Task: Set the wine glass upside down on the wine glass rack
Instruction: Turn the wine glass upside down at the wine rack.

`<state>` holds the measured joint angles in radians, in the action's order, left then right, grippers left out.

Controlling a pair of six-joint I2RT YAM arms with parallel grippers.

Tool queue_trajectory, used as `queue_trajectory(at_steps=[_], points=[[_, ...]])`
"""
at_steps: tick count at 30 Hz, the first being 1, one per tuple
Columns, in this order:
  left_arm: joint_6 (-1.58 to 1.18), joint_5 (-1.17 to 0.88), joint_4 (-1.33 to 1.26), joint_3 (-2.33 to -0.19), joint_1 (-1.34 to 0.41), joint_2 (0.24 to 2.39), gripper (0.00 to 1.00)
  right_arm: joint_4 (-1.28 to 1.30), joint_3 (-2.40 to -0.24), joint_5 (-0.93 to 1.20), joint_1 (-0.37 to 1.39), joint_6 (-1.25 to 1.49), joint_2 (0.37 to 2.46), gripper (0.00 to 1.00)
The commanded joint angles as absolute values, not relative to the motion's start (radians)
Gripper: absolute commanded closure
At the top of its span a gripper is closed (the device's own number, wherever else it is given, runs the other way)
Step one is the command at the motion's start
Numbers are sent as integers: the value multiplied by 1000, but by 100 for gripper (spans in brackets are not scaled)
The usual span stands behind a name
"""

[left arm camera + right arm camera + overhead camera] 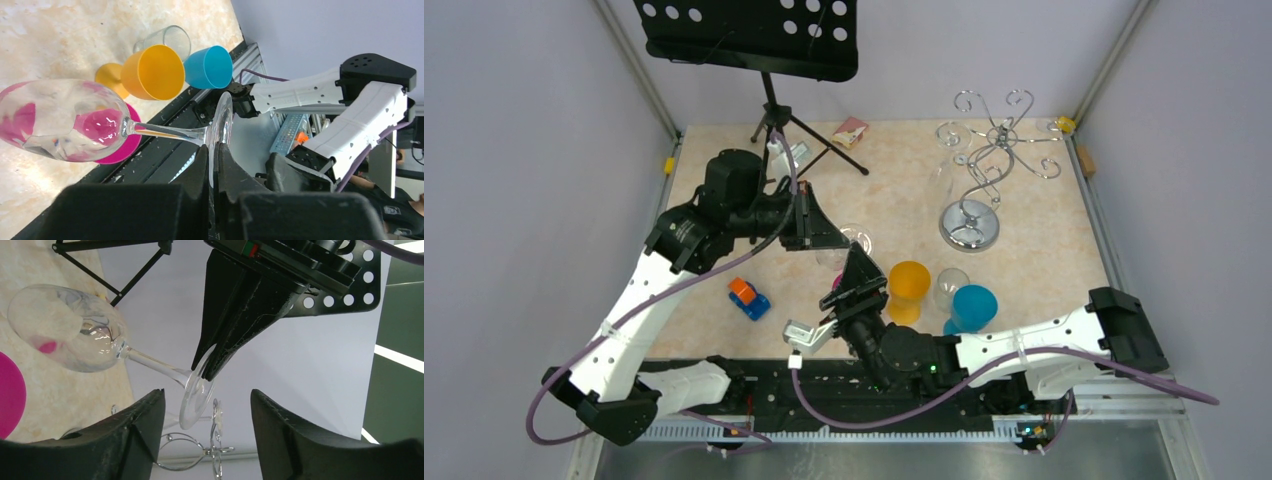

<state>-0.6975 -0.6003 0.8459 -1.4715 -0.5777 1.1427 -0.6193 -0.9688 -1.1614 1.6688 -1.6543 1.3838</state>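
Observation:
The clear wine glass [60, 120] lies sideways above the table, bowl to the left and foot [222, 125] to the right. My left gripper [214, 155] is shut on the rim of that foot. In the top view it [839, 238] sits mid-table with the bowl [858, 240] at its tip. My right gripper [205, 410] stands open just below the foot [197, 397], touching nothing; in the top view it [856, 285] is right in front of the left one. The chrome wine glass rack [989, 160] stands at the back right on its round base [970, 225].
An orange cup [908, 285], a clear tumbler [949, 285] and a blue cup [974, 305] stand close to the right gripper. A pink cup stands under the glass. A toy car [749, 298] is front left, and a black music stand [764, 40] stands at the back.

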Motion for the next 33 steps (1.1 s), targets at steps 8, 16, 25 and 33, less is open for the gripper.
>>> queue_trajectory(at_steps=[8, 16, 25, 33], points=[[-625, -395, 776, -1494, -580, 1055, 100, -682, -1068, -1164, 1680, -1527, 1381, 1], [-557, -228, 778, -1470, -580, 960, 100, -194, -1296, -1164, 1665, -1058, 1410, 1], [-513, -138, 776, -1390, -579, 859, 100, 311, -1547, -969, 1623, -419, 1381, 1], [-519, -126, 781, -1355, -578, 840, 100, 340, -1526, -697, 1474, 136, 1248, 5]])
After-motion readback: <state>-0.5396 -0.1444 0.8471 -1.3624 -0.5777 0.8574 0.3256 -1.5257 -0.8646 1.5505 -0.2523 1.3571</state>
